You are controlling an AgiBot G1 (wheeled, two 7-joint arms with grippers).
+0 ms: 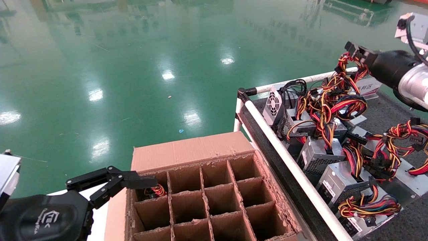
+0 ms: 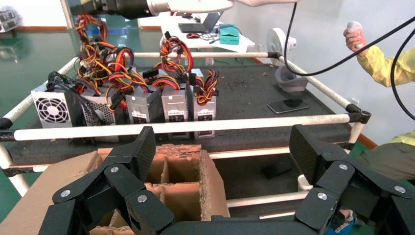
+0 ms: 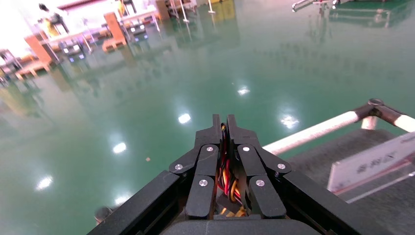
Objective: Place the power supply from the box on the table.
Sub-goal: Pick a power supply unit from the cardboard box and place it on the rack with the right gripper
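We see the right gripper (image 1: 351, 47) pinching the wires (image 1: 344, 72) of a power supply (image 1: 294, 125) over the table (image 1: 398, 110), while the left gripper (image 1: 133, 182) hangs spread at the box's (image 1: 187, 152) far left cell.

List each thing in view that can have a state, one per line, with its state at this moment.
left gripper: open, at the far-left cell of the box.
right gripper: shut on a wire bundle, raised over the table.
wire bundle: hanging from the right gripper.
box: open, visible cells empty except the far-left one.
power supply: in the far-left cell, only wires showing.
table: holding several power supplies.
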